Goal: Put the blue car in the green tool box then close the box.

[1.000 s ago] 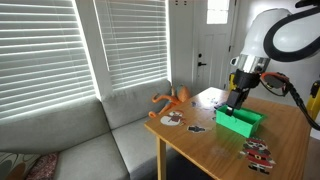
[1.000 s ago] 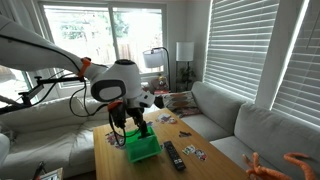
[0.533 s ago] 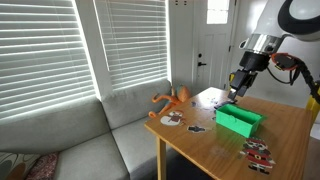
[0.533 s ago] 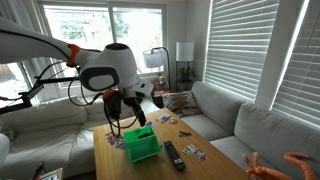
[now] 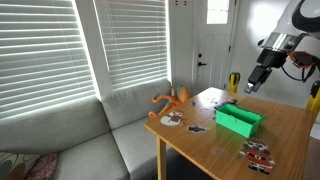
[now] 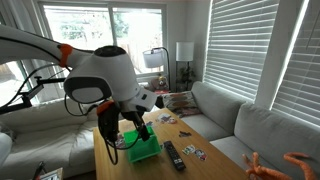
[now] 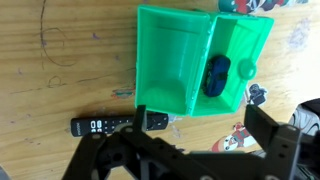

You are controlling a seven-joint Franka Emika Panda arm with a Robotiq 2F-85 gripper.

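Note:
The green tool box (image 7: 170, 60) lies wide open on the wooden table (image 7: 60, 90), its two halves side by side. The blue car (image 7: 217, 73) rests inside the right half, beside a small green piece (image 7: 245, 68). My gripper (image 7: 200, 125) hangs above the table just in front of the box. It is open, with nothing between its fingers. In both exterior views the box (image 5: 240, 120) (image 6: 143, 148) sits mid-table. The gripper (image 5: 252, 83) is raised well above it, off to one side.
A black remote (image 7: 110, 125) (image 6: 173, 155) lies next to the box. Red-and-white flat toy pieces (image 7: 238, 138) (image 5: 258, 152) are scattered on the table. An orange long-limbed toy (image 5: 172, 100) sits at the table's far corner by the grey sofa (image 5: 60, 135).
The gripper has lifted from the box and pulled up and away, its jaws widening slightly. The blue car stays in the box.

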